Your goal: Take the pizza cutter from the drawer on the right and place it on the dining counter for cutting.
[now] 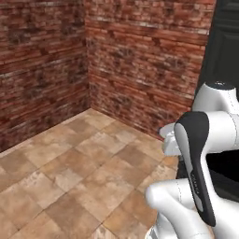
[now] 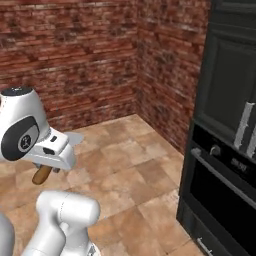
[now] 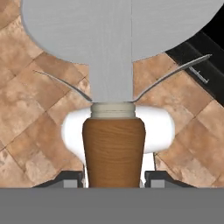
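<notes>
Pizza cutter (image 3: 113, 87) sits clamped by its brown wooden handle in the gripper (image 3: 113, 177), jaws narrowed on the wood, silver wheel pointing away from the hand. Holding it by the handle keeps the blade clear for setting down. Below lies the tiled floor (image 1: 70, 163); farther off stand the brick wall (image 2: 90, 55) and a dark oven (image 2: 220, 185).
</notes>
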Tool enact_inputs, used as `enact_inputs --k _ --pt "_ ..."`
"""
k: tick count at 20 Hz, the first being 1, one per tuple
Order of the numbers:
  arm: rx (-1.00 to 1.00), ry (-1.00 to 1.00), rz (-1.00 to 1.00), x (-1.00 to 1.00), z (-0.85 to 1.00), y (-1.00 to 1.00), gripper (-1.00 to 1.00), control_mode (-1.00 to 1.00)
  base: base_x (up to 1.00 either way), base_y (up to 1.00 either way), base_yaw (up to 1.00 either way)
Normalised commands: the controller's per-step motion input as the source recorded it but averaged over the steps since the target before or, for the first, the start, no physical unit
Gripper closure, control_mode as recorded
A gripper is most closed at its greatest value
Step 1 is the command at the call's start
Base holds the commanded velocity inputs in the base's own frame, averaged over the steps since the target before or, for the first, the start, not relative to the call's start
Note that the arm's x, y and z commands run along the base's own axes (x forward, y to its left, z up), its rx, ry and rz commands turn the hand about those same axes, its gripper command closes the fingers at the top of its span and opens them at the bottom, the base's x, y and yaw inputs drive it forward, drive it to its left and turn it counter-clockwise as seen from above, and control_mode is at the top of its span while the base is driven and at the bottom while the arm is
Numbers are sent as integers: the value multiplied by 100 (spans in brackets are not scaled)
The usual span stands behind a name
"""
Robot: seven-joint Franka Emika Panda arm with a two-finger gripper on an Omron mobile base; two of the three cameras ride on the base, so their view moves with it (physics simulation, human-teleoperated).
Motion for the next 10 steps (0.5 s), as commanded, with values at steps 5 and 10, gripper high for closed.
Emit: enact_inputs --k 5,10 --pt "0 0 0 0 0 0 100 100 -7 45 95" --pt "0 0 0 0 0 0 100 100 0 28 96"
